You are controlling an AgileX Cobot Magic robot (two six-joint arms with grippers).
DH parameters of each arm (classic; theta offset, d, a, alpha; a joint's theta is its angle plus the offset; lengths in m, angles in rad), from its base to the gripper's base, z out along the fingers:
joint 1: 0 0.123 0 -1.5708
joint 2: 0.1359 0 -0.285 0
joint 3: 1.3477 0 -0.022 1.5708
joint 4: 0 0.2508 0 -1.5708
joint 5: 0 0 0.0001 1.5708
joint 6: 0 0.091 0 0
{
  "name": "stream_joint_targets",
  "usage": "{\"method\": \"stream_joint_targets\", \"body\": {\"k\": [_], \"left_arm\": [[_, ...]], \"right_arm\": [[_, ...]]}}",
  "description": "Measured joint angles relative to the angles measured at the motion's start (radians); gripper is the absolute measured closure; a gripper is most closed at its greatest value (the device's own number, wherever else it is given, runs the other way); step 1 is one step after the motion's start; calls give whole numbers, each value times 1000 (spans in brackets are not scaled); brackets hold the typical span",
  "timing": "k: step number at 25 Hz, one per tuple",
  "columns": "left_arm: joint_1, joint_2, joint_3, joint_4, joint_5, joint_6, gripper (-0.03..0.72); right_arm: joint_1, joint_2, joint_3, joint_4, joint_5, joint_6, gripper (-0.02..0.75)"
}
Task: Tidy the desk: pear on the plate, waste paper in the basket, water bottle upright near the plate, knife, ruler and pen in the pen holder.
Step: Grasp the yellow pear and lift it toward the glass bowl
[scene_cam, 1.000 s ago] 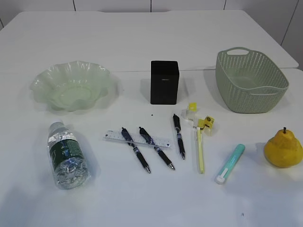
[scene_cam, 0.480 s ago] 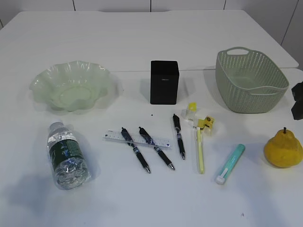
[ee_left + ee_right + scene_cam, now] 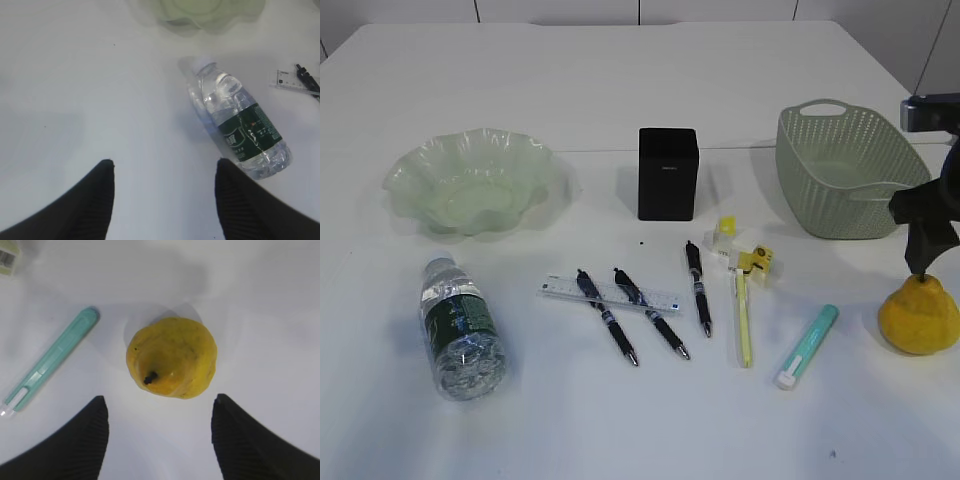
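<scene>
Pear: yellow pear w/ dark stem (image 3: 171,362), upright on white tabletop (image 3: 620,90), far right, just beside teal slim utility knife (image 3: 807,345).
R gripper: black right gripper (image 3: 160,432) above pear, jaws wide apart, nothing held; pear sits btwn fingers in wrist view.
L gripper: black left gripper (image 3: 165,200) over bare table, jaws wide apart, nothing held.
Bottle: clear plastic water bottle w/ green label (image 3: 238,122), lying on side, front left, white cap twd plate.
Plate: pale green wavy-rimmed glass plate (image 3: 415,165), back left, no contents.
Basket: grey-green woven plastic basket (image 3: 800,140), back right.
Holder: black square pen holder (image 3: 667,173), centre back.
Ruler: clear ruler (image 3: 560,289), flat, two dark pens (image 3: 607,317) lying across it.
Other: third dark pen (image 3: 698,288); yellow pen (image 3: 744,325); yellow-and-white small bits (image 3: 740,250) near its top.
</scene>
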Motion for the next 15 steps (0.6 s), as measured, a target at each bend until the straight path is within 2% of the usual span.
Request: {"method": "stream_joint_targets", "body": {"k": [9,10,15], "left_arm": [[0,271,-141,-27,20,24,244],[1,285,-146,-34,25,33,263],[-66,306,-148,-53,31,102,245]], "right_arm": [[0,112,-8,-7,0,0,283],[0,120,-10,-7,-2,0,292],[0,160,-28,-14,-5,0,307]]}}
